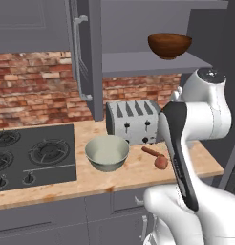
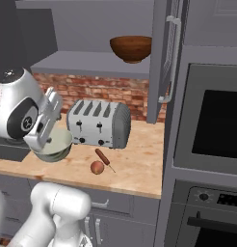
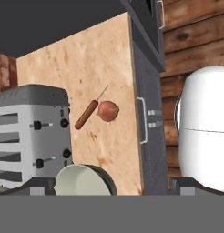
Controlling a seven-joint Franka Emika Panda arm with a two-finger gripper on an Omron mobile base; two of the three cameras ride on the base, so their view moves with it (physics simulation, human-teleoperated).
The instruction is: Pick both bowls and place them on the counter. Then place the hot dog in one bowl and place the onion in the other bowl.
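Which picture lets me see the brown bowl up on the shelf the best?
The left base view: the brown bowl sits whole on the shelf, near and unblocked. The right base view shows it about as large, but the cabinet door cuts off its right edge.

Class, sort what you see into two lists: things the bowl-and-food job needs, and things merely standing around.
Job: pale bowl, brown bowl on the shelf, hot dog, onion, counter.
Bystanders: toaster, stove, oven.

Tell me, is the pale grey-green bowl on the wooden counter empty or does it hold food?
Empty. The pale grey-green bowl shows only its cream inside; the thin hot dog and round reddish onion lie on the counter beside it.
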